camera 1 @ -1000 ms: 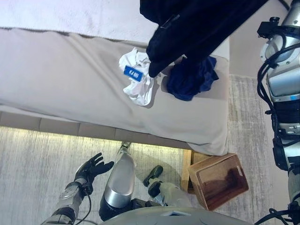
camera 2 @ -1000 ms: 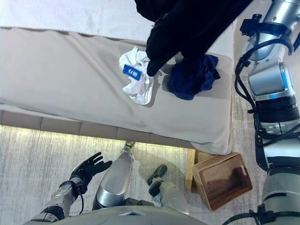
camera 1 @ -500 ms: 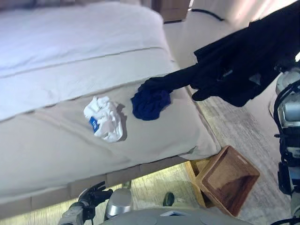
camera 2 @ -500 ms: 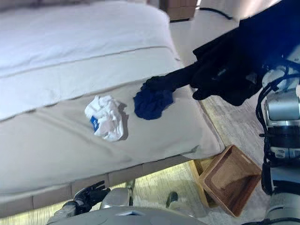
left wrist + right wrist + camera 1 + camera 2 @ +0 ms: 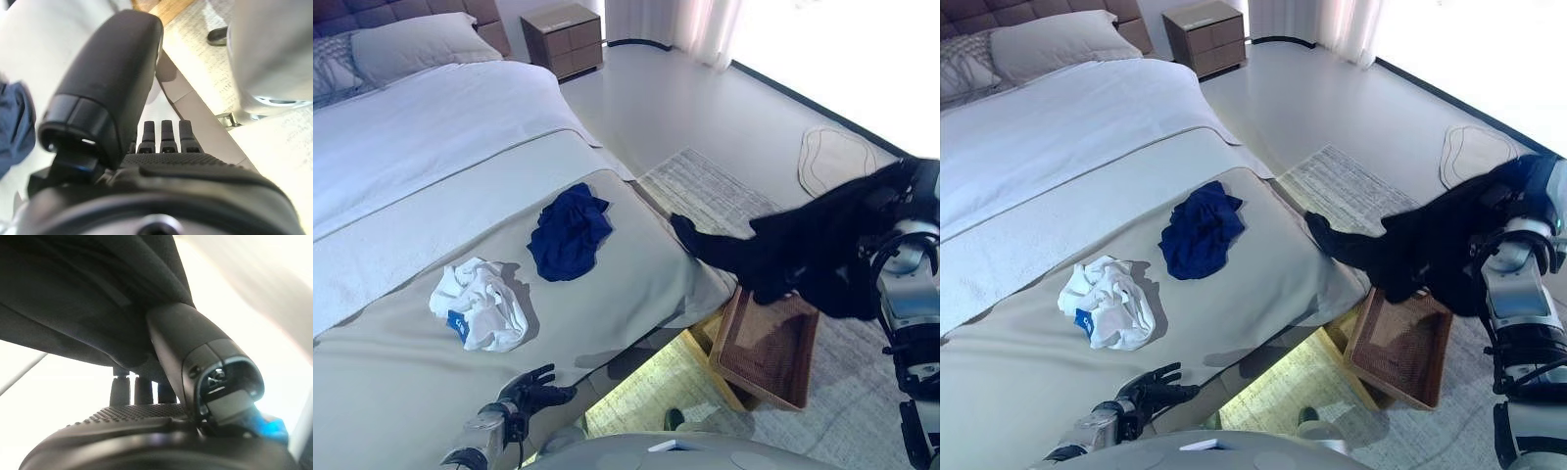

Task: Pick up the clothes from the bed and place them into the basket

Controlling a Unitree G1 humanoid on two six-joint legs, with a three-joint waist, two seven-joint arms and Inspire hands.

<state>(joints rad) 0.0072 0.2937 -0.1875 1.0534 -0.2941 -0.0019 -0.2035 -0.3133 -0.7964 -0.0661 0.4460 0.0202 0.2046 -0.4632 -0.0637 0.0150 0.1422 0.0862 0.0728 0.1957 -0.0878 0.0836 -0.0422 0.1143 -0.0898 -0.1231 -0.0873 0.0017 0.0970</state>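
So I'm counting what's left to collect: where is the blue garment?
The blue garment lies crumpled on the bed near its foot-end corner, right of the white garment in the eye views.

I have swung the black garment (image 5: 803,255) off the bed (image 5: 636,284): it was at the frame's top, over the blue garment (image 5: 570,233), and now hangs at right above the basket (image 5: 769,338), gripped by the right robot hand (image 5: 161,396).

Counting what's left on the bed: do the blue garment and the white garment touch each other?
Apart. The left eye view shows a bare strip of bedcover between the blue garment and the white garment.
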